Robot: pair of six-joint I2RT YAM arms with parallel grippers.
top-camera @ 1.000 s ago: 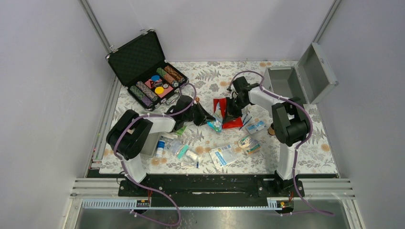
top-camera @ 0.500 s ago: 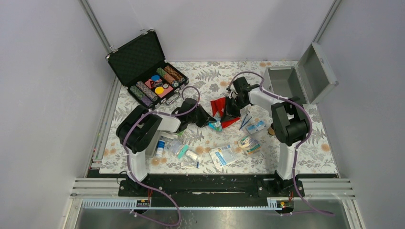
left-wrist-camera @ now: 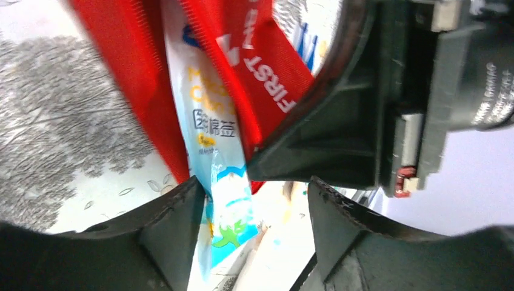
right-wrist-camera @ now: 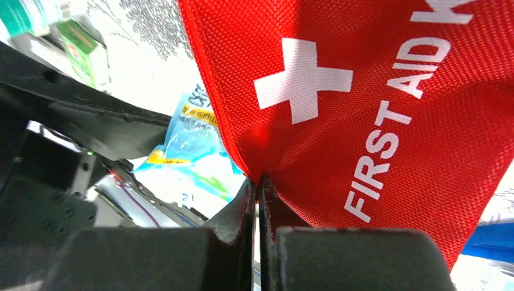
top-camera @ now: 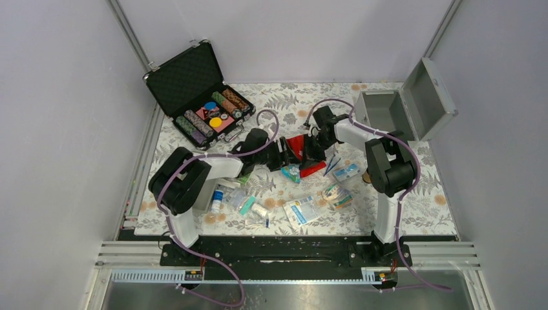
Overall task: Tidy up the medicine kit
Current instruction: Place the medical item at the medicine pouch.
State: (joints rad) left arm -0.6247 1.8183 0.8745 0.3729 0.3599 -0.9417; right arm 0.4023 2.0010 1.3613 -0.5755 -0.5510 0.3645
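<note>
Right claw (right-wrist-camera: 257,189) is clamped shut on a fold of the red first-aid pouch (right-wrist-camera: 388,121), near the middle of the bench (top-camera: 420,206). Left claw (left-wrist-camera: 254,197) faces it with jaws apart. A light-blue packet of cotton swabs (left-wrist-camera: 227,200) hangs between them, just beside one finger, its upper end tucked into the pouch's open mouth. A silver-grey metal box with its lid raised sits at the bench's far right corner, apart from both claws.

Left gripper (left-wrist-camera: 253,185), edged toward 3 o'clock against the red first-aid pouch (left-wrist-camera: 260,66), has parted its jaws about the blue sachet (left-wrist-camera: 230,206).
</note>
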